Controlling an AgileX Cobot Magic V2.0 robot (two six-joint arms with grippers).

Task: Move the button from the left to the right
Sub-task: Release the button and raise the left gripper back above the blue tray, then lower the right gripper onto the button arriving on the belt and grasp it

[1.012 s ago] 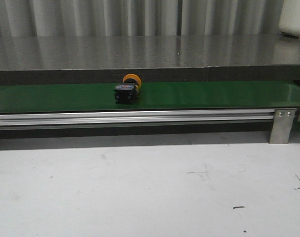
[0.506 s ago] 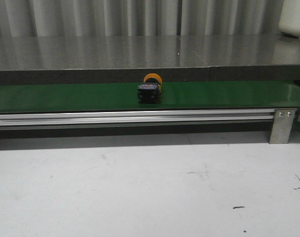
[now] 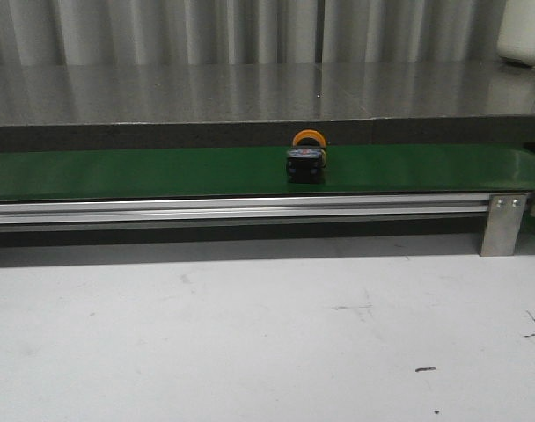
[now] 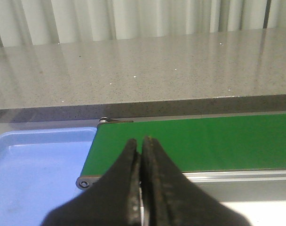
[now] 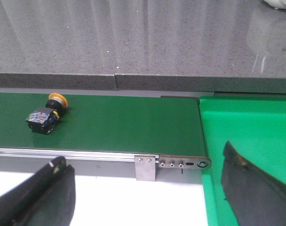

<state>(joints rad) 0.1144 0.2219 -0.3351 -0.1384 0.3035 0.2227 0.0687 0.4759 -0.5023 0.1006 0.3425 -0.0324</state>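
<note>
Open belt around the button

The button [image 3: 305, 162] lies alone on the green belt [image 3: 118, 173], bare belt either side; the grey ledge [image 3: 250, 132] rises close behind it.

The button [image 3: 306, 159] now lies further right along the green belt [image 3: 118, 172] than in both earlier front views, closer to the right gripper [image 5: 147, 188], whose spread fingers sit either side of the belt's end.

The front view is dim and a little grainy. Soft glare lies on the grey counter [image 3: 250, 92] behind the green belt [image 3: 118, 173]. My left pincer [image 4: 141, 188] is close to its camera and looks blurred.
</note>
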